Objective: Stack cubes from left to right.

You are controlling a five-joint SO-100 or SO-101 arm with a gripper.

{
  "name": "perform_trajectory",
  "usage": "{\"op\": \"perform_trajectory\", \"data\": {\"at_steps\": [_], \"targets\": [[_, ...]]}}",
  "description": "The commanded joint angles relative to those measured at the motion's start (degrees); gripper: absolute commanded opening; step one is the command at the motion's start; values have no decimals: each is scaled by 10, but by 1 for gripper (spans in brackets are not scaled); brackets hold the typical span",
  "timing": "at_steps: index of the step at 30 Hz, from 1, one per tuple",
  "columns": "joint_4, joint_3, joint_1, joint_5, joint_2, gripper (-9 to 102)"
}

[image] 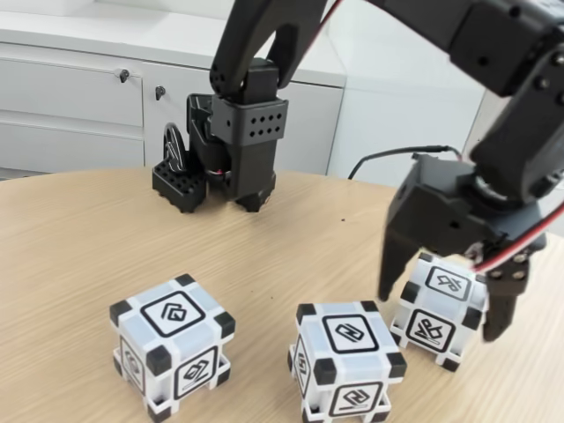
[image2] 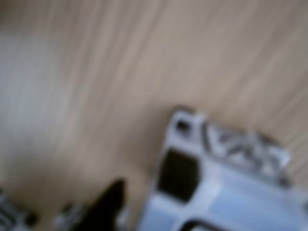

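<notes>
Cubes (image: 173,354) bearing black-framed glyphs, no readable writing, tool (image: 441,313) straddling rightmost cube (image: 438,310)

The cubes (image: 172,357) are showing pale grey-white faces, black corners and black-framed glyphs. The surface (image: 79,238) is showing light wood grain.

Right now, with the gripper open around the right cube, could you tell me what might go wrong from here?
1. The gripper straddles the right cube at an angle, so closing may twist or push it rather than seat it squarely.
2. The middle cube sits close by; a fingertip or the lifted cube could knock it.
3. The wrist view is blurred, so alignment is hard to check there.
</notes>
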Motion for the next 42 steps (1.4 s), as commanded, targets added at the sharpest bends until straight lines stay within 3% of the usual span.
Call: {"op": "perform_trajectory", "data": {"at_steps": [1,22,26,31,42], "targets": [[4,-19,-25,22,4,34],[4,-20,-35,49,4,24],[4,-20,-34,45,4,24],[4,-18,-34,33,4,34],[11,-20,-33,23,14,37]]}}
